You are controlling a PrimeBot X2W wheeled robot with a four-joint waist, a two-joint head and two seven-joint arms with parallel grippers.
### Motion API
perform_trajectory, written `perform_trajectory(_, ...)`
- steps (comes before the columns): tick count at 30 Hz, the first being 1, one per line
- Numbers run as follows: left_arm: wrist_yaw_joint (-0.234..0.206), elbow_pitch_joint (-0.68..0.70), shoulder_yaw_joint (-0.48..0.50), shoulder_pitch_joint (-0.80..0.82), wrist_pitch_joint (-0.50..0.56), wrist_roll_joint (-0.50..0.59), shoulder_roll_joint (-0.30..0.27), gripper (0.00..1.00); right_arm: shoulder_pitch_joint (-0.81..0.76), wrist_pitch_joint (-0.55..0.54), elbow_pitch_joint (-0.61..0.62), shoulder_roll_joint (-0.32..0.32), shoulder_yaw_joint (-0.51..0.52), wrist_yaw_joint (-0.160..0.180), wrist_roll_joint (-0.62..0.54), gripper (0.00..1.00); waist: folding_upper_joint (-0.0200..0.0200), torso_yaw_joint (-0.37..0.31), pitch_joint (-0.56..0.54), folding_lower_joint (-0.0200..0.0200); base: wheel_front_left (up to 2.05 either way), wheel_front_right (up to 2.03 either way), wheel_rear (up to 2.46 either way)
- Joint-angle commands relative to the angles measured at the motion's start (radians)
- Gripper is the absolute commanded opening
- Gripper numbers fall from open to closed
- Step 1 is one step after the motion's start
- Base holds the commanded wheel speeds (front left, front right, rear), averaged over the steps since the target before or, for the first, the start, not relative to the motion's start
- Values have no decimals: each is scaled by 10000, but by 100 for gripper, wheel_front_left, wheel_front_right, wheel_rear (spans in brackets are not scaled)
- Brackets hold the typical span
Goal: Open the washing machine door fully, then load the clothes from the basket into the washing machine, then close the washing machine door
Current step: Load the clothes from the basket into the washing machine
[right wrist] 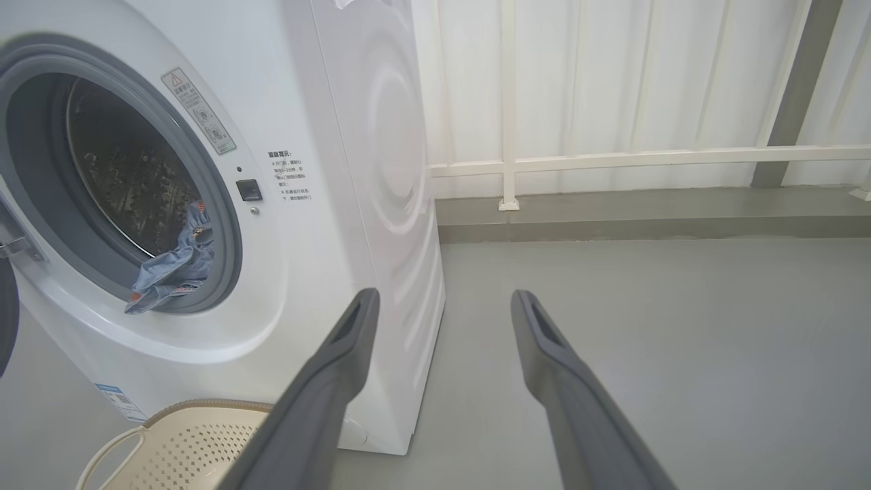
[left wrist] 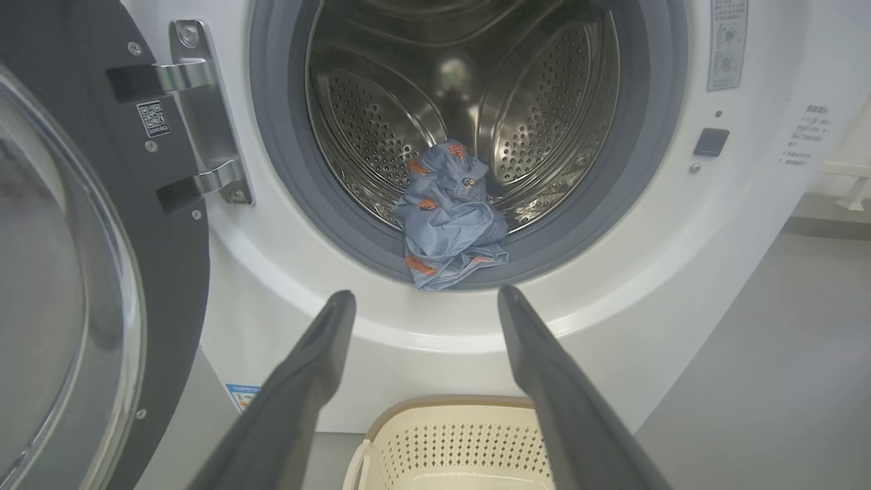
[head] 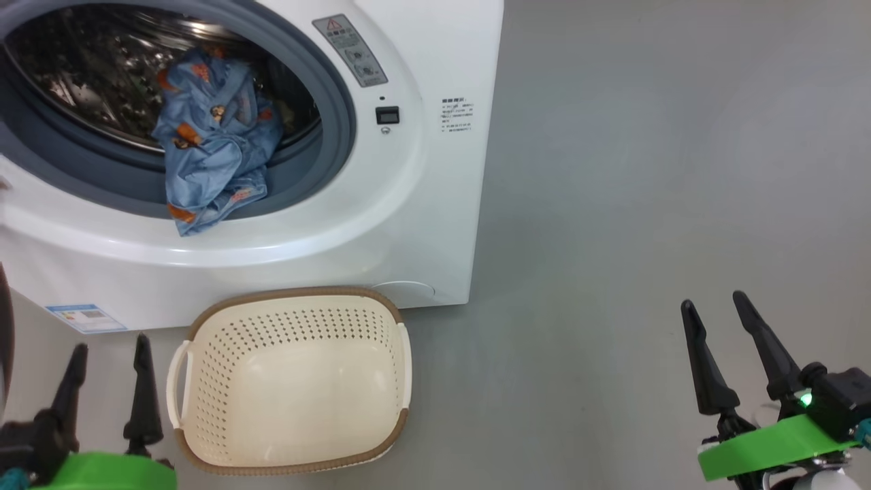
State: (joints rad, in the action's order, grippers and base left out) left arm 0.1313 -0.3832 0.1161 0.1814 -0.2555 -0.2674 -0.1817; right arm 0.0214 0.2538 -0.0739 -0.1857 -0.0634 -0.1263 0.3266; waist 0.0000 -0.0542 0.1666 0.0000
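Blue printed clothes [head: 211, 136] droop over the grey seal [head: 102, 180] at upper left, above the empty basket [head: 292, 292], so with left gripper [head: 111, 342] and right gripper [head: 713, 299] holding nothing, jaws spread, swinging the washing machine door [left wrist: 88, 272] shut could trap the hem.

Light is bright, even & diffuse in all views; no hard shadows. The big white box-shaped washing machine [head: 408, 204] has soft glare along the curved lip below its opening, plus a faint shadow on the smooth grey floor [head: 646, 170] at its base. Inside it the perforated steel drum [left wrist: 531, 102] is dimmer w/ sharp highlights. Left of it, the round black-rimmed glass door [left wrist: 61, 272] looks hazy. Behind it, the white panelled wall [right wrist: 612, 82] is nearly washed out. Wrist views bow straight lines twd the edges; the dark left gripper [left wrist: 425, 291], close to the lens, is soft.
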Motion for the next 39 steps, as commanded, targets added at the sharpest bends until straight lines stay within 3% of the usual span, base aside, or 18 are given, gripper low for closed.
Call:
perform_trajectory(1, -7, 484, 458, -219, -62, 125, -123, 100, -198, 80, 240, -174, -175, -44, 184, 100, 0, 51, -122, 0, 0, 0, 0)
perform_trajectory(10, -6, 1229, 858, -1246, -63, 345, 224, 100, -333, 80, 264, -194, -153, -44, 203, 100, 0, 56, -253, 0, 0, 0, 0)
perform_trajectory(24, -6, 1125, 897, -1262, -63, 356, 218, 100, -365, 80, 296, -154, -166, -44, 211, 100, 0, -16, -207, 0, 0, 0, 0)
perform_trajectory(30, -6, 716, 704, -933, -63, 272, 26, 100, -303, 80, 321, -79, -210, -44, 191, 100, 0, -95, -2, 0, 0, 0, 0)
perform_trajectory(39, -6, -435, -333, 616, 26, 175, -817, 100, -102, 80, 363, 26, -242, -44, 134, 100, 0, -146, 554, 0, 0, 0, 0)
